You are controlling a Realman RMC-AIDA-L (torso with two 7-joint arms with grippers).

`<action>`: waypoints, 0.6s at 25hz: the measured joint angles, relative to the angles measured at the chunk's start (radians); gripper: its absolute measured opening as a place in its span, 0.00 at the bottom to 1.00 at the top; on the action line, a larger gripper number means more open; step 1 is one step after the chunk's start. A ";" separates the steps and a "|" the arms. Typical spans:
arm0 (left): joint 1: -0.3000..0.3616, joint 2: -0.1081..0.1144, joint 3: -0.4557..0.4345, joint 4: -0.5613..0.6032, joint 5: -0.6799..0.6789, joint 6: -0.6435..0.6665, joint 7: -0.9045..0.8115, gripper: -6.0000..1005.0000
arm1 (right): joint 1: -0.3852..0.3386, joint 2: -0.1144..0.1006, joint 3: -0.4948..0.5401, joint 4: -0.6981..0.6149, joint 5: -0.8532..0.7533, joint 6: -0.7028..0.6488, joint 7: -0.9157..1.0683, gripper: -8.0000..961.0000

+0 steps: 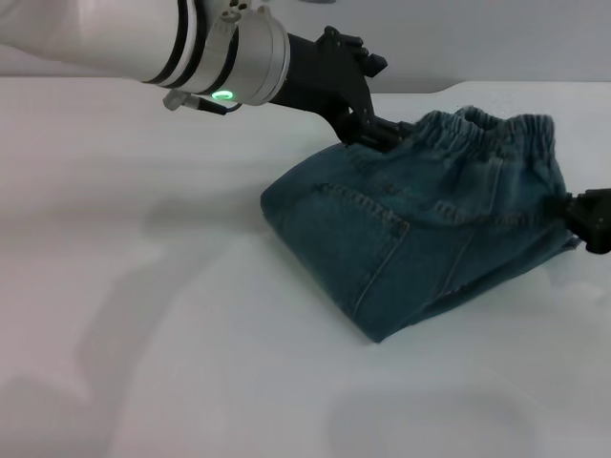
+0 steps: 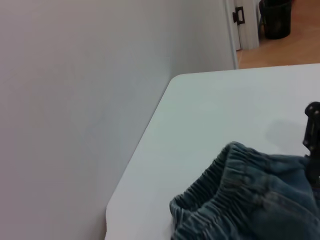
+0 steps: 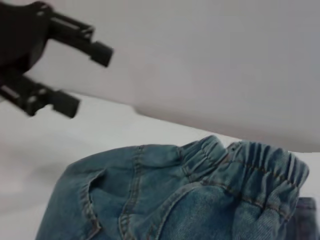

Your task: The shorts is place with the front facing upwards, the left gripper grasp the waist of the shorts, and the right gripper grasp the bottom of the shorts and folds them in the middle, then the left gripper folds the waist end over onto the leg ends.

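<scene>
You are looking at a white counter that is catching soft, even light and showing faint grey shadows. A plain pale wall is running right along its edge. Past the counter's rounded corner, a strip of orange-brown floor is showing, with what may be a dark bin standing beside white door trim.

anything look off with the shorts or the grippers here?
Mostly fine. The shorts lie folded on the white table, but loosely: the waist stands puffed up rather than flat. The left gripper sits at the waistband; the right gripper at the right edge.
</scene>
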State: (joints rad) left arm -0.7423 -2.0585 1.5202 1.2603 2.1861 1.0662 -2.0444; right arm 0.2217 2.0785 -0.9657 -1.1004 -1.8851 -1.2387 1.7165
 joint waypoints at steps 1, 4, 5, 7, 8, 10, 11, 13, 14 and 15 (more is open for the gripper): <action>0.003 0.000 0.000 0.001 0.000 0.000 -0.002 0.81 | 0.000 -0.001 0.001 0.001 0.000 0.003 0.004 0.06; 0.008 0.000 0.000 0.003 0.000 0.001 -0.004 0.81 | -0.001 -0.004 0.001 0.001 -0.002 0.002 0.013 0.07; 0.008 0.000 0.000 0.003 0.000 0.001 -0.004 0.81 | -0.001 -0.004 0.001 0.001 -0.005 0.002 0.019 0.07; 0.009 0.000 0.000 0.004 0.000 0.009 -0.006 0.81 | 0.000 -0.006 0.001 0.001 -0.006 0.002 0.031 0.07; 0.009 0.000 0.000 0.004 0.000 0.010 -0.006 0.81 | 0.000 -0.006 0.001 0.001 -0.007 0.002 0.035 0.07; 0.009 0.000 0.000 0.004 0.000 0.010 -0.006 0.81 | 0.001 -0.007 0.001 0.001 -0.008 0.000 0.037 0.07; 0.009 0.000 0.000 0.004 0.000 0.011 -0.007 0.81 | 0.000 -0.007 0.001 0.001 -0.008 -0.001 0.037 0.07; 0.009 0.000 0.000 0.004 0.000 0.011 -0.007 0.81 | -0.001 -0.008 0.001 0.001 -0.009 -0.002 0.038 0.07; 0.009 0.000 0.000 0.004 0.000 0.011 -0.007 0.81 | -0.002 -0.008 0.001 0.001 -0.010 -0.002 0.040 0.11; 0.009 0.000 0.000 0.004 0.000 0.011 -0.007 0.81 | -0.002 -0.008 0.001 0.000 -0.011 -0.003 0.043 0.15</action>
State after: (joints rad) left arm -0.7332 -2.0585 1.5201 1.2641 2.1858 1.0774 -2.0510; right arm 0.2195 2.0705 -0.9648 -1.1002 -1.8965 -1.2416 1.7600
